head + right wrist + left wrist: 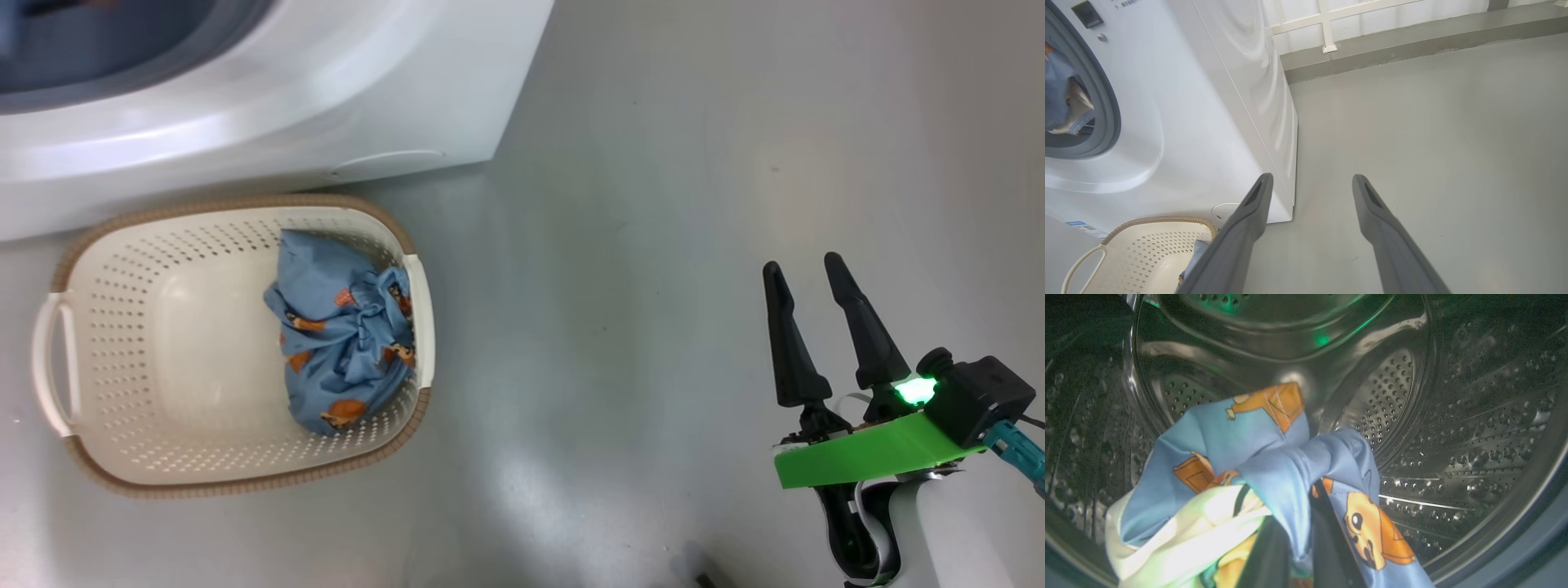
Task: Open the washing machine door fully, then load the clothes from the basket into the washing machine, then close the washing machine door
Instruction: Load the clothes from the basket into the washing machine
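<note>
Closest to you, your right gripper (804,273) hangs over the bare floor (653,245) with its two fingers spread wide and nothing between them, well apart from the basket (163,245).

The basket sits on the floor just in front of the washing machine (326,98), its far rim close to the machine's lower front edge. One crumpled blue piece of the clothes (343,343), printed with orange bears, lies against the basket's right-hand wall. The rest of the basket floor is bare.

Farther in, past the grey gasket (1106,94), your left gripper (1300,535) is inside the steel drum (1453,437). Its fingers are pressed together, pinching a bundle (1241,449) of blue bear-print cloth with a cream-white piece hanging on its lower left. The bundle hangs from the fingers above the drum's lower wall and has not been let go.

My reading of progress: the washing machine door must already be open, since your left arm reaches into the drum. Loading is well under way but unfinished. You have this bundle to drop, one more piece to fetch from the basket's right side, and then the door to close.
</note>
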### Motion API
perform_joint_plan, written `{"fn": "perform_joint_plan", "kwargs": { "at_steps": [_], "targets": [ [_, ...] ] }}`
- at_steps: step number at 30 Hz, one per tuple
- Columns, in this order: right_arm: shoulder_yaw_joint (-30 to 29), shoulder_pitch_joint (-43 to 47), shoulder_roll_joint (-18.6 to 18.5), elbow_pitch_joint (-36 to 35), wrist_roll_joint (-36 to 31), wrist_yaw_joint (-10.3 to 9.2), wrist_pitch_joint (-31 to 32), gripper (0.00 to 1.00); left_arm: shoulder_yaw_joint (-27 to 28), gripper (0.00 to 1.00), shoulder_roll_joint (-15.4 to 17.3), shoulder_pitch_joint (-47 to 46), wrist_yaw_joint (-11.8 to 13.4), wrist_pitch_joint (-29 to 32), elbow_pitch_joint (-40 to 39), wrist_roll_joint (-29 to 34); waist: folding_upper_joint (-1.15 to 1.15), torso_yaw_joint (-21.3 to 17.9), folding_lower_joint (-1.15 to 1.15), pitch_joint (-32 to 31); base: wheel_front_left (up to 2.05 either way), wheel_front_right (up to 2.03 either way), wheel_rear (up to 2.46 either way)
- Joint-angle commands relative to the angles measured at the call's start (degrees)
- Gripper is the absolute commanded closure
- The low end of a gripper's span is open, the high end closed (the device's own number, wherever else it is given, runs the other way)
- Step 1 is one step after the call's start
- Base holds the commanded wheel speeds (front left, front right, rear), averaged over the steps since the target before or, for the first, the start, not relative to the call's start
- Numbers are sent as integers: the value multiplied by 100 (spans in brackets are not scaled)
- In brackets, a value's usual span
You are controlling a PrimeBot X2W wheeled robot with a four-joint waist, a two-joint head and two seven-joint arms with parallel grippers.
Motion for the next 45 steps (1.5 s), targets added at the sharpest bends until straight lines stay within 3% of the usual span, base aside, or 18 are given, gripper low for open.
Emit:
{"fn": "perform_joint_plan", "kwargs": {
  "at_steps": [1,5,6,7,13,23,29,37,45],
  "targets": [
    [131,45,7,-136,73,35,-27,0,182,100,310,-141,-9,-34,-136,162,0,-66,0,83,0,0,0],
    [146,22,7,-143,92,35,-27,0,339,99,138,-108,-9,-34,6,491,0,-120,0,131,0,0,0],
    [150,19,7,-139,96,35,-27,0,297,31,108,-68,-9,-34,196,545,0,-130,0,132,0,0,0],
    [154,19,7,-135,100,35,-27,0,162,0,70,-40,-9,-34,386,577,0,-137,0,129,0,0,0],
    [131,17,7,-127,115,35,-27,0,-161,0,56,-190,-9,-34,929,428,0,-125,0,143,0,0,0],
    [139,-9,7,-102,107,35,-27,0,-228,0,64,-125,-9,-34,850,245,0,-45,0,92,0,0,0],
    [100,13,7,-97,63,35,-27,0,88,0,-96,268,-9,-34,535,209,0,40,0,17,0,0,0],
    [28,80,7,-69,-38,35,-27,0,536,0,-361,1080,-9,-34,126,619,0,192,0,-231,0,0,0],
    [-76,320,1,38,-185,35,-27,0,1180,0,-879,2267,-9,-34,-363,1006,0,428,0,-780,0,0,0]
  ]
}}
